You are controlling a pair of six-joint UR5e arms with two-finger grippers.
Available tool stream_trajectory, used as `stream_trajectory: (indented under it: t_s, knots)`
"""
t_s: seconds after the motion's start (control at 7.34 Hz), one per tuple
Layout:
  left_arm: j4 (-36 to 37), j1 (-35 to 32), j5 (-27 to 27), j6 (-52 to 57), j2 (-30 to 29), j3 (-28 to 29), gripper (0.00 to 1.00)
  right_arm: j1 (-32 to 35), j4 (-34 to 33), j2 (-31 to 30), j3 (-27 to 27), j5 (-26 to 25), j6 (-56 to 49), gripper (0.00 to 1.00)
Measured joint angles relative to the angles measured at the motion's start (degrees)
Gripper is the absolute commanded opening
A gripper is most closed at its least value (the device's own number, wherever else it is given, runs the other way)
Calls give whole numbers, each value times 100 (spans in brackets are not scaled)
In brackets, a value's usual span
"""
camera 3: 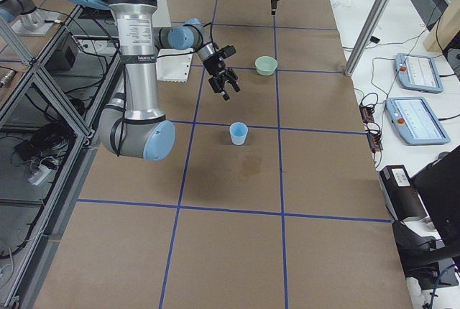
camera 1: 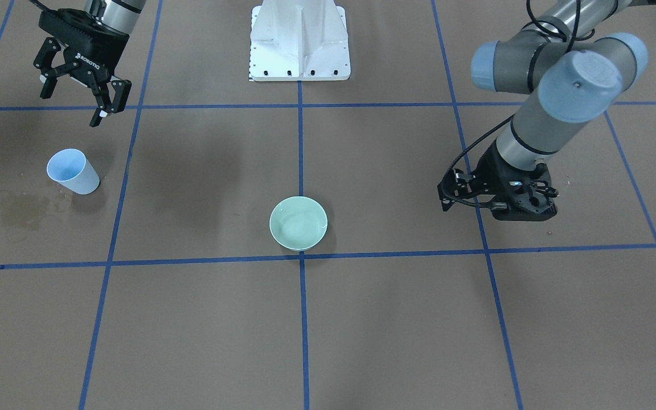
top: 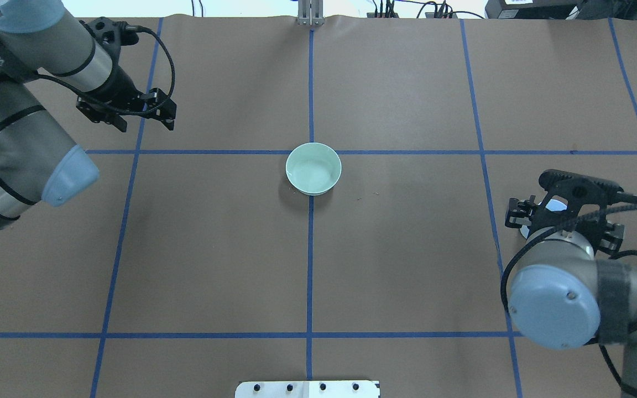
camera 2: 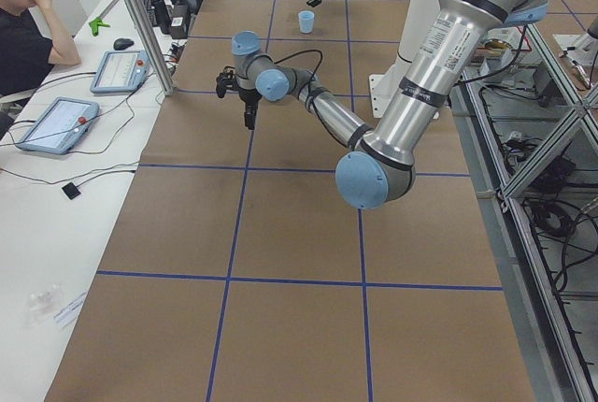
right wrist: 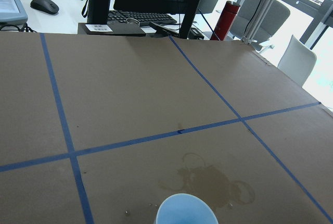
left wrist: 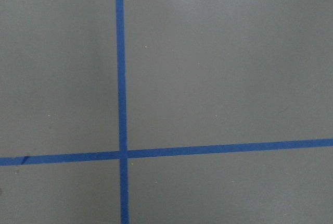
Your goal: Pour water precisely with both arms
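A light-blue cup stands upright on the brown table, also at the bottom of the right wrist view. I cannot tell whether it holds water. My right gripper hangs open and empty above and behind the cup, apart from it. A pale green bowl sits at the table's middle, with a faint sheen inside it in the overhead view. My left gripper points straight down over bare table far from the bowl. Its fingers are wide open and hold nothing.
A dark wet stain with small droplets lies on the table beside the cup. Blue tape lines divide the table into squares. The white pedestal stands at the robot's side. An operator with tablets sits past the table's far edge.
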Motion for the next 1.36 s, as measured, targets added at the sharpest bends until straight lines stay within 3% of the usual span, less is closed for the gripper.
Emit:
stream_trajectory:
  t_s: [0.27,0.41,0.68,1.09,1.23,1.36]
  knots:
    - [-451,364,6,-957,-554,319,100,953,49,258,180,1089,-1860,99]
    - [-1092,515,15,-1520,-774,695,100,1533,62,424,143,1721,-2759,99]
    - [-1906,933,431,-2162,-1361,1660,100,2639,287,686,-280,2955,-4283,99]
    - [-2092,1377,837,-2281,-1676,2267,100,4035,1073,731,-1222,4653,-6083,99]
    - [-2100,1454,852,-2279,-1690,2369,95,4385,1165,740,-1450,5068,-6522,99]
    - [-2104,1517,857,-2270,-1693,2438,75,4620,1244,744,-1610,5354,-6807,99]
